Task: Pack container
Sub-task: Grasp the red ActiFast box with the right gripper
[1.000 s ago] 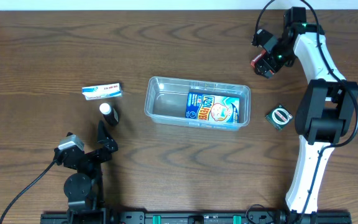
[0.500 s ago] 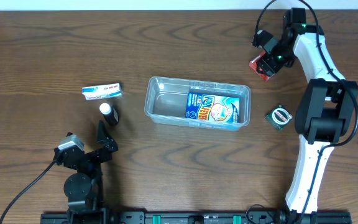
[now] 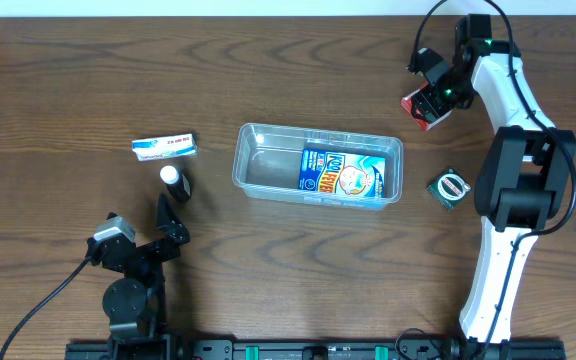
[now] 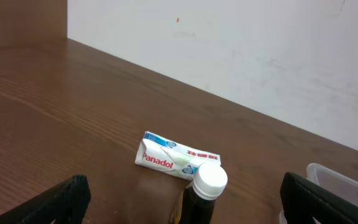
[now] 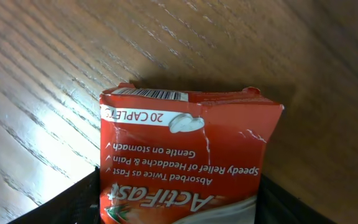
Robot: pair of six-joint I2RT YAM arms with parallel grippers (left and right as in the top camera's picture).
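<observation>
The clear plastic container (image 3: 268, 170) lies mid-table with a blue box (image 3: 340, 176) inside its right half; its corner shows in the left wrist view (image 4: 347, 183). My right gripper (image 3: 430, 100) at the far right is closing on a red ActiFast box (image 5: 185, 155), also seen from overhead (image 3: 418, 105), lying on the table. My left gripper (image 3: 168, 225) is open near the front left. A dark bottle with a white cap (image 4: 205, 190) stands between its fingers' line of sight, with a white Panadol box (image 4: 169, 155) behind it.
A small dark green round item (image 3: 449, 187) lies right of the container. The bottle (image 3: 175, 182) and Panadol box (image 3: 164, 146) lie left of the container. A white wall runs along the table's far edge.
My right gripper has closed further around the red box. The left arm has not moved.
</observation>
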